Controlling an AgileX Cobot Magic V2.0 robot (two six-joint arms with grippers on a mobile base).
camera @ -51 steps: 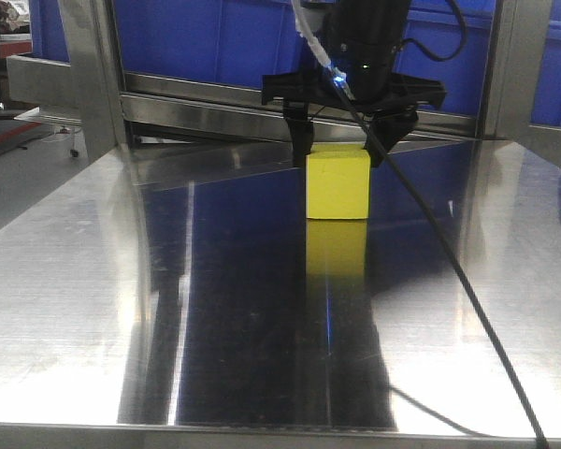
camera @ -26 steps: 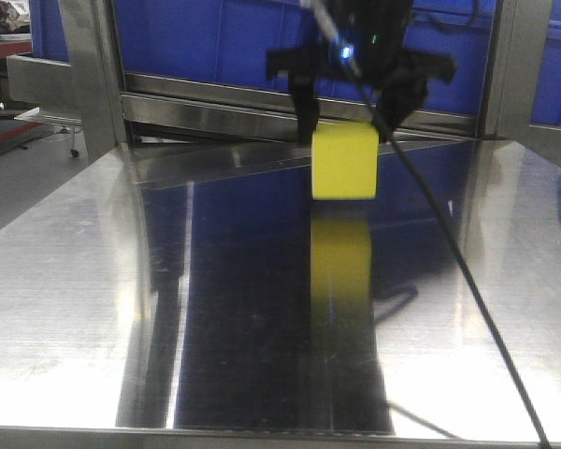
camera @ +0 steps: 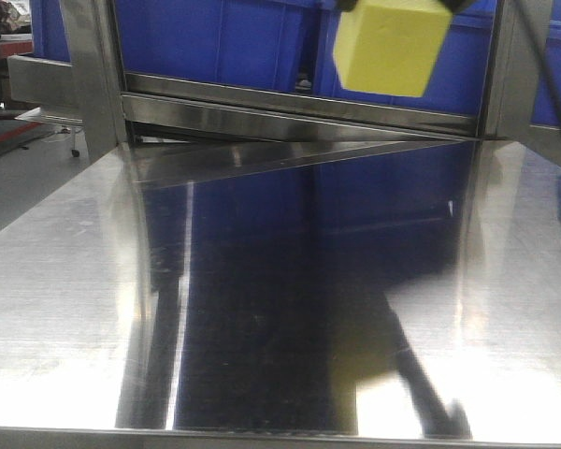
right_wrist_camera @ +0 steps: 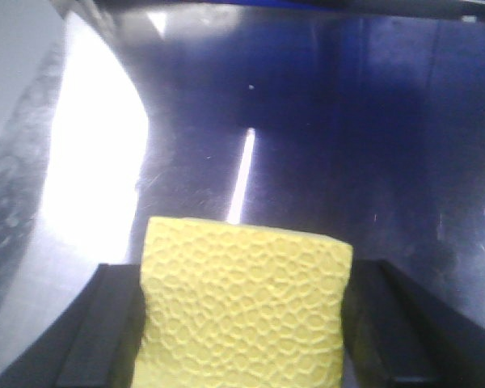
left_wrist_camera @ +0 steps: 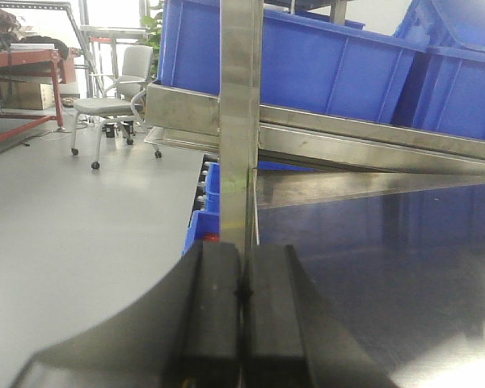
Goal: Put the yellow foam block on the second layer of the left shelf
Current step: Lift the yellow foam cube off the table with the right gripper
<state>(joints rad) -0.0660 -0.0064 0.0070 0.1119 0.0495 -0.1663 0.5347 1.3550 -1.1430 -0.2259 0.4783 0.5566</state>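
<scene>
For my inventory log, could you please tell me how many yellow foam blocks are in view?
1. The yellow foam block is clamped between the right gripper's fingers, above the table, before the blue bins; more could hide inside them.

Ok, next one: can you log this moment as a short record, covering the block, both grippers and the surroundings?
object: yellow foam block, held in the air above the steel table, tilted, touching no surface
right arm: right gripper shut on the block, one finger on each side
left arm: left gripper shut, holding nothing, facing a steel post
background: blue bins on the rack behind the table
task status: block not yet on any shelf
</scene>
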